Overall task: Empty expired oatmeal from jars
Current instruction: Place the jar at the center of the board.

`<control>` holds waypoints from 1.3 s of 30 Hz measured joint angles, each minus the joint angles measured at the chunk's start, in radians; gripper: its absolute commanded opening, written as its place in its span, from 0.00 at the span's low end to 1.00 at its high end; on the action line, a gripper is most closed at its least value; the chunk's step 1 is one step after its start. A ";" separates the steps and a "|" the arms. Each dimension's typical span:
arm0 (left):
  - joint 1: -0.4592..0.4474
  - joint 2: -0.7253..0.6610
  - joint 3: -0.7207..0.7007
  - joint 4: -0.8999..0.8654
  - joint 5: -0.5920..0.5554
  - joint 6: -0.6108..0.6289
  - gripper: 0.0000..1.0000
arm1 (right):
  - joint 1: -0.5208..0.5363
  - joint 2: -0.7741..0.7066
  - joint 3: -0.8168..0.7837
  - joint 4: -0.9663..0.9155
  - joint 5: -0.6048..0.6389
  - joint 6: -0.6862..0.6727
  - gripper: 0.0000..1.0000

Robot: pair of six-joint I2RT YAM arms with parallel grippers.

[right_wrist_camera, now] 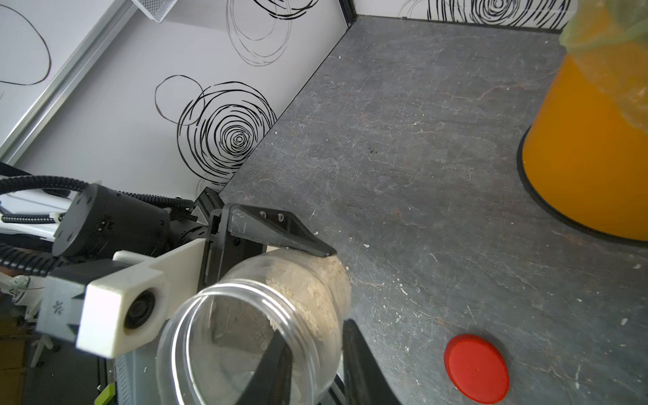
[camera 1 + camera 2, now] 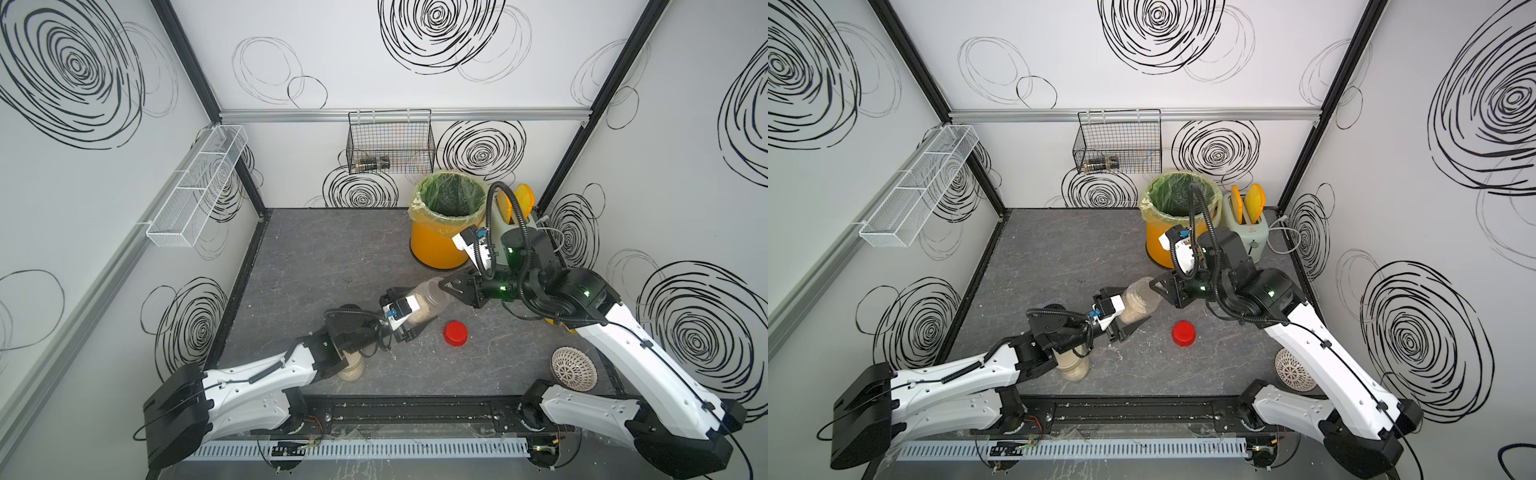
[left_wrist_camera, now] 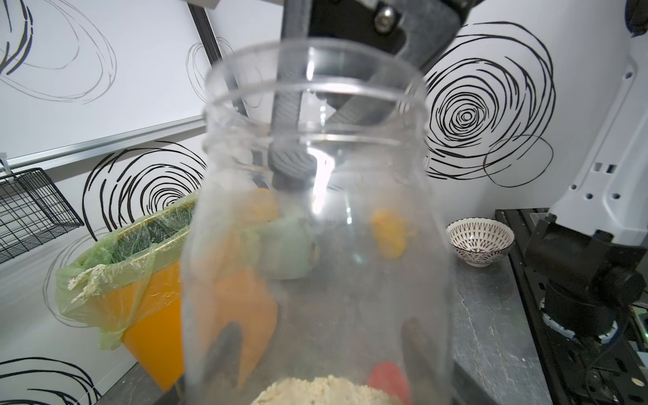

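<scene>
Our left claw (image 2: 415, 311) grips the body of the slim clear jar (image 2: 434, 297), which is tilted with its open mouth toward our right claw (image 2: 445, 287). That claw pinches the jar's rim, one finger inside the mouth and one outside. We see the oatmeal (image 1: 315, 291) heaped in the jar's lower end. The red cap (image 2: 455, 333) lies on the worktop (image 2: 332, 257) nearby, and the wider jar (image 2: 352, 370) stands under the left arm, well apart from the yellow bin (image 2: 436, 245)

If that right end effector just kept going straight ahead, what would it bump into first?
The open jar: the right end effector pinches its rim, one finger inside. Beyond, likely the oatmeal, then the left end effector.
</scene>
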 measured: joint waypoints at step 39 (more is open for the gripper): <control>0.012 -0.238 -0.002 -0.469 -0.146 -0.074 0.98 | 0.012 0.266 -0.315 0.179 0.248 -0.053 0.05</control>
